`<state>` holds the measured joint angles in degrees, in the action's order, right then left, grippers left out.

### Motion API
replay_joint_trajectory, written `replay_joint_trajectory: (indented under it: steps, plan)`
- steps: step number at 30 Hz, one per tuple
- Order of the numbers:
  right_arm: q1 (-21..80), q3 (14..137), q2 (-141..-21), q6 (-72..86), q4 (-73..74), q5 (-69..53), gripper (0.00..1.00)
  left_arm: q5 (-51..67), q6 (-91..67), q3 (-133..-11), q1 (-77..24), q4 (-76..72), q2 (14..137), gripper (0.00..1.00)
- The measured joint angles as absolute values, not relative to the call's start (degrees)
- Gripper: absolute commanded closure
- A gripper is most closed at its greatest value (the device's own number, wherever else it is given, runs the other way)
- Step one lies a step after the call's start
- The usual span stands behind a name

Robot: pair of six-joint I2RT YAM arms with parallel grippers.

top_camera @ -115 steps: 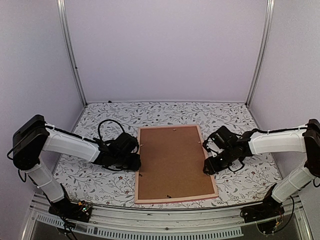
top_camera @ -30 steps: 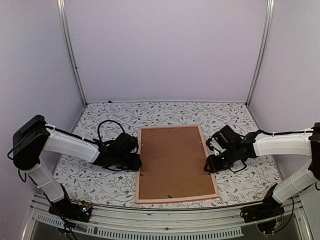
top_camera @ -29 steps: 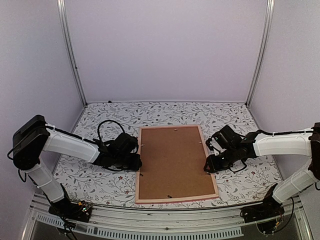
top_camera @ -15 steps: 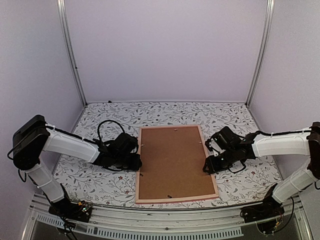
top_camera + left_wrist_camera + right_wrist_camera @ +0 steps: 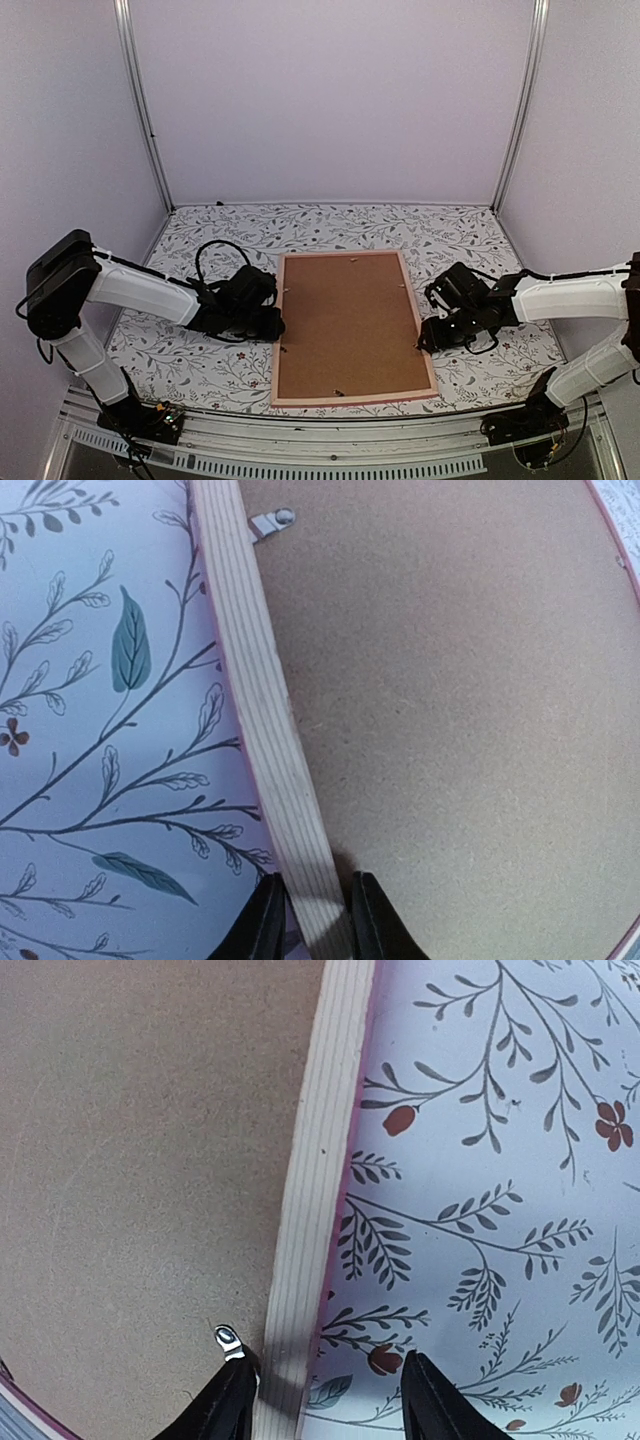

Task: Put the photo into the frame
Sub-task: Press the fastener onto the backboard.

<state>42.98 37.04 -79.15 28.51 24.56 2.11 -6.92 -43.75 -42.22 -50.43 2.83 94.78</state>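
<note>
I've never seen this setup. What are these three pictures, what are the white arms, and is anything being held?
Two white robot arms are bolted at the near edge of the table. The wide picture looks down from above and behind them; the other two come from a camera on each wrist. On the floral cloth lies a pink frame, face down, its brown backing showing. The left gripper pinches the frame's left rail. The right gripper straddles the right rail, open, not squeezing. No photo is visible.
</note>
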Motion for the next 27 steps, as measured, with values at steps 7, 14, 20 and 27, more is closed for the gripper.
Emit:
replay_joint_trajectory:
  steps: [7,14,20,27]
  plan:
    - [43.0,36.7,-77.5,28.7,24.3,1.8,0.44,-6.7,-43.7,-42.3,-50.4,2.2,95.1,0.76]
    - [43.0,36.0,-78.3,27.9,22.9,-0.8,0.45,-6.6,-43.7,-42.4,-50.4,2.0,95.3,0.75]
    - [43.1,35.6,-79.1,27.2,22.6,-1.6,0.5,-6.6,-43.7,-42.5,-50.4,2.1,95.3,0.75]
    - [43.1,35.4,-79.2,27.1,22.3,-2.1,0.52,-6.6,-43.7,-42.5,-50.4,2.1,95.3,0.76]
